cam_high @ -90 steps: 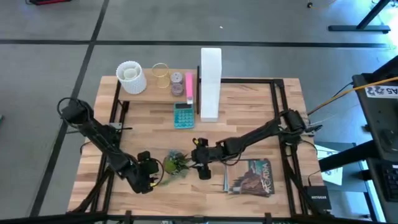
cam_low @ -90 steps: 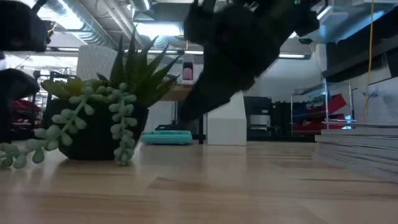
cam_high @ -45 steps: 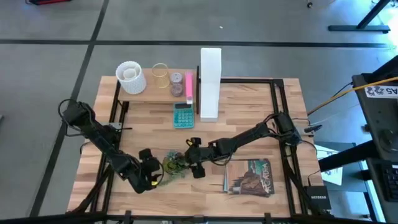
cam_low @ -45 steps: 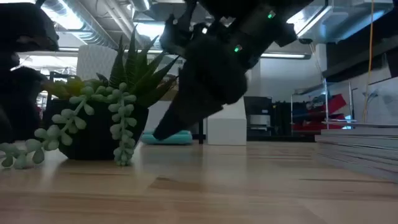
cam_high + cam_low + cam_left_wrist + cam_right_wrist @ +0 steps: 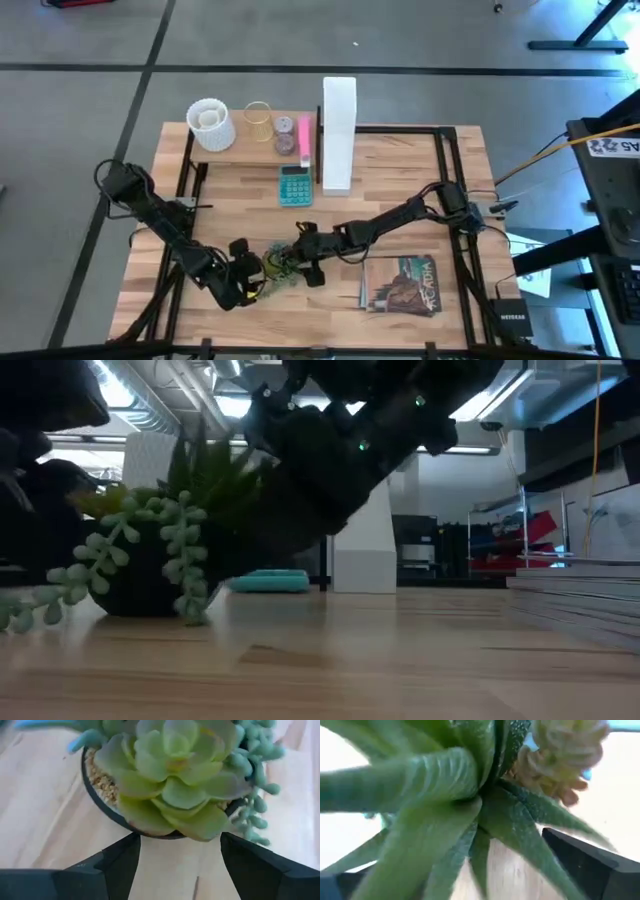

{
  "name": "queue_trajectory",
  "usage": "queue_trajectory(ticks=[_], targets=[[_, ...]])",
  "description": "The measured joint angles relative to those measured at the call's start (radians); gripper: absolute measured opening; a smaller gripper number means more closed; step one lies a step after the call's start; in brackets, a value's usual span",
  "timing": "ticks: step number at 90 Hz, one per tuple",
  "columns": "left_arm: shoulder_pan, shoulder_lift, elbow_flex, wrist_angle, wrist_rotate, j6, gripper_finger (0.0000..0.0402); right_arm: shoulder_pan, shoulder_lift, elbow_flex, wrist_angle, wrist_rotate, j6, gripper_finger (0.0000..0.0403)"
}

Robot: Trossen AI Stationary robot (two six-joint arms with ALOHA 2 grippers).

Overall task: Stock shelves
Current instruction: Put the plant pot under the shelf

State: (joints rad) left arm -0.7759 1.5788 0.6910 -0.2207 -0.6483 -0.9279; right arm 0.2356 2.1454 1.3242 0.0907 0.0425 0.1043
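Note:
A small potted succulent plant (image 5: 277, 264) in a black pot (image 5: 140, 575) stands on the tabletop near the front, its trailing strands hanging over the rim. My left gripper (image 5: 250, 274) is open just left of it, with the pot's rim (image 5: 125, 822) ahead between its fingers. My right gripper (image 5: 299, 257) is open at the plant's right side, and spiky leaves (image 5: 445, 785) fill the gap between its fingers. The raised wooden shelf (image 5: 250, 150) and the white file box (image 5: 338, 130) stand at the far edge. My left gripper's fingertips (image 5: 131, 842) stand close to the pot's rim on either side; I cannot tell whether they touch it. My right gripper comes slanting down from the table's right, its fingers (image 5: 580, 860) around the spiky leaves; I cannot tell whether they touch.
On the shelf stand a white ribbed cup (image 5: 211, 124), a clear glass (image 5: 259, 120) and a pink item (image 5: 304, 143). A teal calculator (image 5: 295, 185) lies in front of the shelf. A stack of magazines lies at the front right.
My right gripper has gone toward the table's left edge and down, up to the plant, and its fingers are now among the leaves. My left gripper has edged right toward the pot.

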Motion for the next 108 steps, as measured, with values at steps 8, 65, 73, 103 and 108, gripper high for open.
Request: queue_trajectory(ticks=[8, 65, 73, 103, 108], targets=[[0.014, 0.001, 0.0, -0.006, 0.0, 0.001, 0.0268, 0.0, 0.01, 0.003, 0.031, 0.0, 0.0, 0.0319], [0.038, 0.002, -0.002, 0.016, -0.001, 0.09, 0.027, 0.003, 0.065, 0.055, 0.039, 0.011, 0.074, 0.0319], [0.038, 0.001, -0.002, 0.011, 0.002, 0.074, 0.027, 0.003, 0.066, 0.082, 0.008, 0.013, 0.084, 0.0319], [0.026, -0.054, 0.049, -0.273, -0.03, -0.016, 0.027, -0.013, 0.067, 0.256, -0.157, 0.08, 0.054, 0.0319], [0.019, -0.069, 0.062, -0.314, -0.044, -0.012, 0.027, -0.017, 0.066, 0.262, -0.16, 0.078, 0.048, 0.0319]])
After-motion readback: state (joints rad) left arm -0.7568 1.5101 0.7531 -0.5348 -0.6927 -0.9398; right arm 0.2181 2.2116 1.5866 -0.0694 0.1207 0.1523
